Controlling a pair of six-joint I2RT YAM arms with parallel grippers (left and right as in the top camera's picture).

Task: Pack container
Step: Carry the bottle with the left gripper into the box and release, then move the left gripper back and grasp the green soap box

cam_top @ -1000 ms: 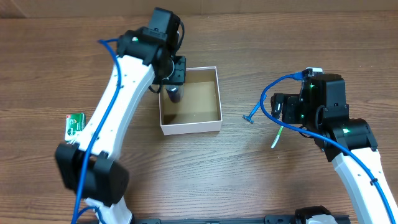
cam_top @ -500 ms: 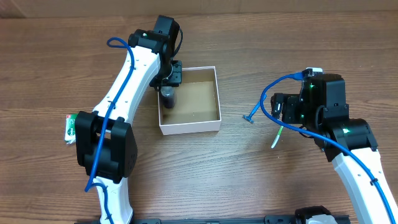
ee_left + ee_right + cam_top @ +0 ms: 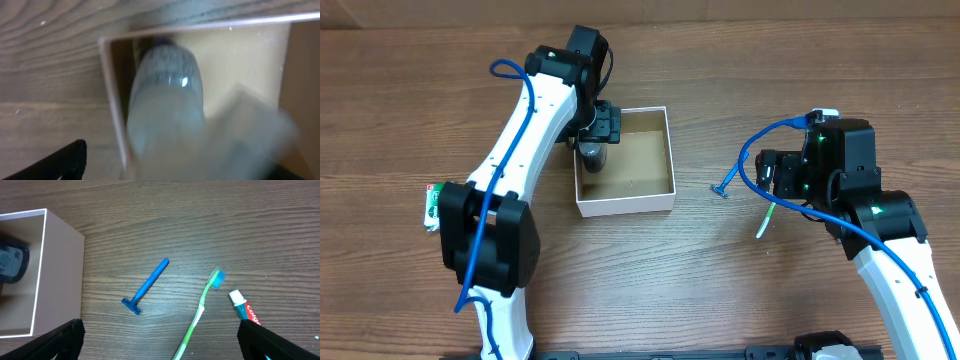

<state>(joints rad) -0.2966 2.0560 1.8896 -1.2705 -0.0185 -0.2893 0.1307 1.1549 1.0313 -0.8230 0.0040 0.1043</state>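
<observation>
The container (image 3: 650, 198), a small white box with a brown inside, sits at mid-table. A translucent bottle with a pale pump top rests inside against its left wall; in the left wrist view the bottle (image 3: 167, 85) fills the middle, blurred. My left gripper (image 3: 599, 127) hovers over it, open, with its black left finger (image 3: 60, 162) well clear of the bottle. My right gripper (image 3: 162, 340) hangs open and empty above the table on the right. Below it lie a blue razor (image 3: 147, 287), a green toothbrush (image 3: 200, 310) and a toothpaste tube (image 3: 242, 307).
A green-and-white packet (image 3: 432, 204) lies near the left arm's base, partly hidden by it. In the overhead view the razor (image 3: 722, 186) and toothbrush (image 3: 763, 222) lie between the container and the right arm. The container's right half (image 3: 645, 150) holds nothing.
My left gripper has lowered the bottle into the container's left side and opened off it. The right arm has not moved.
</observation>
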